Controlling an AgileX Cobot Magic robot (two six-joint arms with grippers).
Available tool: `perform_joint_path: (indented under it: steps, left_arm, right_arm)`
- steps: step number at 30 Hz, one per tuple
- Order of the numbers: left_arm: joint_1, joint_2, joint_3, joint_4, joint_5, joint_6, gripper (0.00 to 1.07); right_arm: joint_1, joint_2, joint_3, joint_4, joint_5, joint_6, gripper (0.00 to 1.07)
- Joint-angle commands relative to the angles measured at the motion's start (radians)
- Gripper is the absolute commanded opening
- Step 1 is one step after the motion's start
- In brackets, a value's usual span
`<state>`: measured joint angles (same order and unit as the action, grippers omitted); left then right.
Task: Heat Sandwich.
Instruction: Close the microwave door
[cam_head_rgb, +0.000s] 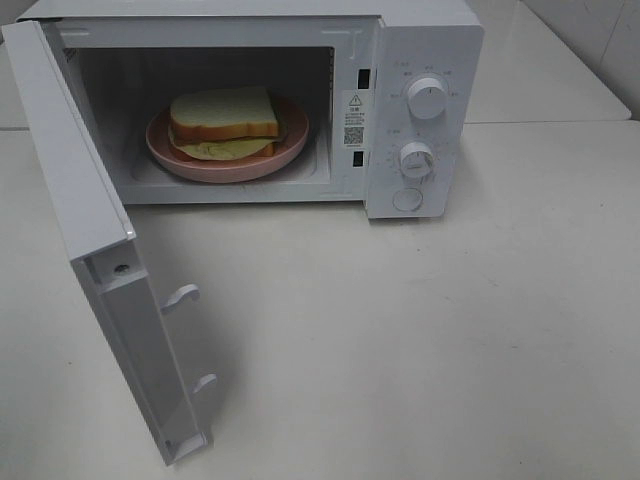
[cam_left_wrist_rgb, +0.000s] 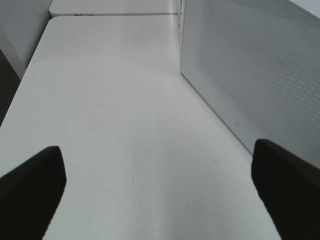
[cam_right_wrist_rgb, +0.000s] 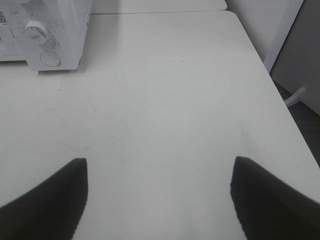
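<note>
The sandwich (cam_head_rgb: 224, 122), white bread with tan crust and pale yellow-green filling, lies on a round pink plate (cam_head_rgb: 290, 148) inside the open white microwave (cam_head_rgb: 420, 60). Neither arm shows in the exterior high view. In the left wrist view my left gripper (cam_left_wrist_rgb: 159, 192) is open over bare table, its dark fingers (cam_left_wrist_rgb: 31, 185) wide apart, with the outer face of the microwave door (cam_left_wrist_rgb: 255, 75) just beside it. My right gripper (cam_right_wrist_rgb: 159, 197) is open too, nothing between its fingers (cam_right_wrist_rgb: 50, 200), hovering over the table with the microwave's knobs (cam_right_wrist_rgb: 36, 31) some way ahead.
The microwave door (cam_head_rgb: 95, 220) hangs wide open toward the table's front left, with two latch hooks (cam_head_rgb: 182, 297) on its edge. The control panel carries two knobs (cam_head_rgb: 427, 98) and a round button (cam_head_rgb: 408, 199). White table (cam_head_rgb: 420, 340) spreads in front; its right edge (cam_right_wrist_rgb: 280, 95) drops off.
</note>
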<state>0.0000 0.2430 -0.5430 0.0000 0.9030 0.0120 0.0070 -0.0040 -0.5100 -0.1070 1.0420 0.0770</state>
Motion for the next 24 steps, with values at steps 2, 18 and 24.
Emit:
perform_joint_path:
  steps: [2, 18, 24]
  left_arm:
    - [0.000, 0.052, -0.007, 0.000, -0.053, 0.000, 0.79]
    - [-0.001, 0.249, -0.007, 0.044, -0.295, -0.002, 0.00]
    - [-0.002, 0.331, -0.002, 0.043, -0.396, -0.001, 0.00]
  right_arm:
    - [-0.007, -0.026, 0.005, 0.001, -0.005, -0.014, 0.76]
    - [-0.007, -0.026, 0.005, 0.001, -0.005, -0.014, 0.76]
    - [-0.007, -0.026, 0.005, 0.001, -0.005, -0.014, 0.76]
